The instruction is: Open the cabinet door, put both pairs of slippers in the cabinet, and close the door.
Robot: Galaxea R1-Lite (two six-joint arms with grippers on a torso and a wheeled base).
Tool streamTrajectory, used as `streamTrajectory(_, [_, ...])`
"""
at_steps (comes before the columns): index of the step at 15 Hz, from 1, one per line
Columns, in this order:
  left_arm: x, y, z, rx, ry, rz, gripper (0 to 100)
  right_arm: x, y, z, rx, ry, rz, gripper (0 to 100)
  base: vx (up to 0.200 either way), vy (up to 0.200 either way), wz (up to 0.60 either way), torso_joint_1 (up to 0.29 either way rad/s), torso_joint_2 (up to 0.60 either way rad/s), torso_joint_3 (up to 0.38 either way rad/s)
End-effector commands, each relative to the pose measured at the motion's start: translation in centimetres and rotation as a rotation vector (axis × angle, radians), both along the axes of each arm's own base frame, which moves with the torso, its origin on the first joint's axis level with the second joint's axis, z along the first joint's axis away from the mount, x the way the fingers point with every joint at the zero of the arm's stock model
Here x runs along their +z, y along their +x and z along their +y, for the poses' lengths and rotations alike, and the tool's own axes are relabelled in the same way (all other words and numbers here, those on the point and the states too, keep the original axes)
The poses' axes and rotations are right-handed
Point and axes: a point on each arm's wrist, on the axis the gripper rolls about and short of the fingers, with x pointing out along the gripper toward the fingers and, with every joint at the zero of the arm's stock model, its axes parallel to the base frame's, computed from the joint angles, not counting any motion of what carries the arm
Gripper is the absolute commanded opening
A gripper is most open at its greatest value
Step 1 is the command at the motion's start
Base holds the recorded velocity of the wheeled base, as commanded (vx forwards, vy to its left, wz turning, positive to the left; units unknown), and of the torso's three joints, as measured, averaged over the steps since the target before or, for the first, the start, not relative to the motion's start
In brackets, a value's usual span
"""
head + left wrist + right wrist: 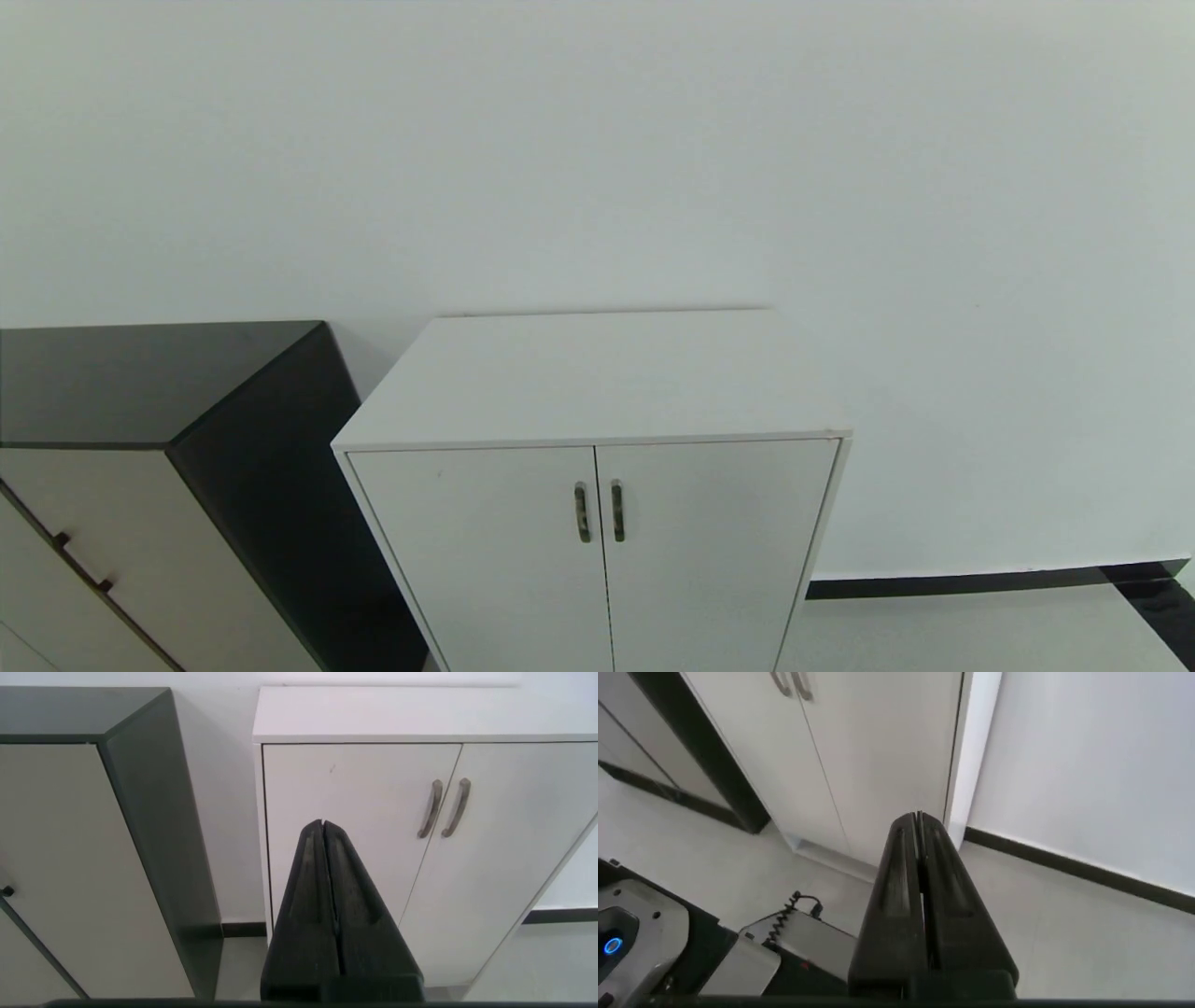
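Head view: cabinet (597, 392) shut, dark cabinet (261, 485) close left, floor (980, 635) right; both jaws pressed together.

Left gripper (322, 827): jaws fully together, only a thin seam down the middle between the two black fingers, nothing clamped. Fingers taper to a narrow tip and point forward, wrist roughly level. Right gripper (918, 818): same state, jaws pressed flat against each other with a hairline seam, nothing held. This wrist is pitched downward, fingers aimed forward and down. Neither of my grippers is touching anything.
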Motion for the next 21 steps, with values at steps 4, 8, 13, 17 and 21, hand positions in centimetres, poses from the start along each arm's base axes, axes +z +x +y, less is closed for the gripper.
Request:
streamTrajectory(4, [0.0,0.0,0.0,0.001,-0.002,0.001,0,-0.1,-0.9,-0.1,-0.320,0.007,-0.124,0,0.000,0.000,0.00,0.000,0.00,0.000])
streamTrajectory(8, [0.0,0.0,0.0,0.001,-0.002,0.001,0,-0.2,-1.7,-0.2,-0.336,0.036,-0.215,0,0.000,0.000,0.00,0.000,0.00,0.000])
streamTrajectory(13, [0.0,0.0,0.0,0.001,-0.003,0.001,0,-0.2,-1.7,-0.2,-0.332,0.032,-0.216,0,0.000,0.000,0.00,0.000,0.00,0.000])
streamTrajectory(17, [0.0,0.0,0.0,0.001,-0.003,0.000,0,-0.2,-1.7,-0.2,-0.302,0.052,-0.210,0,0.000,0.000,0.00,0.000,0.00,0.000])
streamTrajectory(21, [0.0,0.0,0.0,0.001,-0.003,0.001,0,-0.2,-1.6,-0.3,-0.395,0.035,-0.200,0,0.000,0.000,0.00,0.000,0.00,0.000])
